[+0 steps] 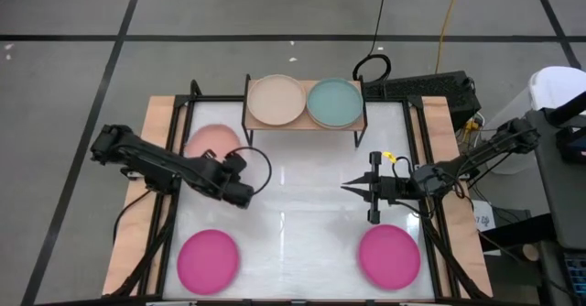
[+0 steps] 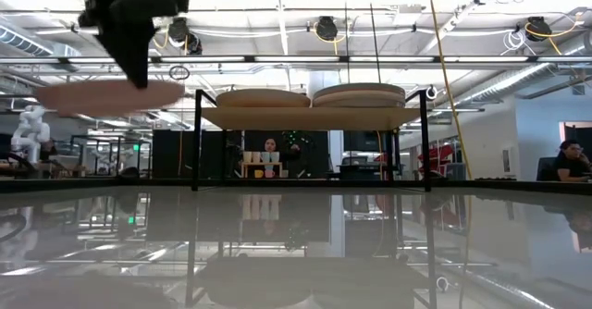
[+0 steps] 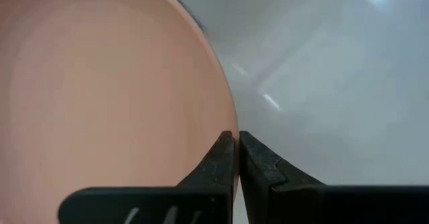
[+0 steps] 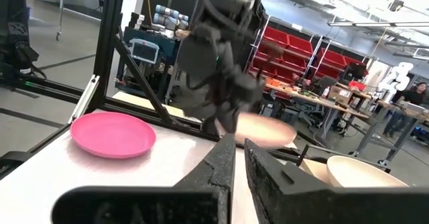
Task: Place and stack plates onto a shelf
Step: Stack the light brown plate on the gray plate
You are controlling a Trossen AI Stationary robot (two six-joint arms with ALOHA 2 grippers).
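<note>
Seen from above, two magenta plates lie at the near edge of the white tabletop (image 1: 302, 187), one at the near-left corner (image 1: 208, 259) and one at the near-right corner (image 1: 389, 256).

Mid-table on the right, the right gripper (image 1: 357, 188) hovers empty above the surface, its fingers pressed nearly together with only a thin slit between them, pointing toward the table's centre.

On the left, the left gripper (image 1: 240, 194) holds a pale pink plate (image 1: 212, 142) clear of the tabletop. Its fingers (image 3: 224, 160) pinch the plate's rim, one pad on each face of the edge, so the plate's body extends away from the fingertips toward the far-left part of the table. From table height the plate (image 2: 109, 94) hangs roughly level, at about the height of the shelf top.

At the middle of the far edge stands the shelf (image 1: 359, 124), already carrying a beige plate (image 1: 276, 100) on its left half and a teal plate (image 1: 334, 102) on its right.

The step in hand appears to be carrying the pink plate to the shelf. The next move likely calls for lifting it slightly above the beige plate, centring it, and releasing.
</note>
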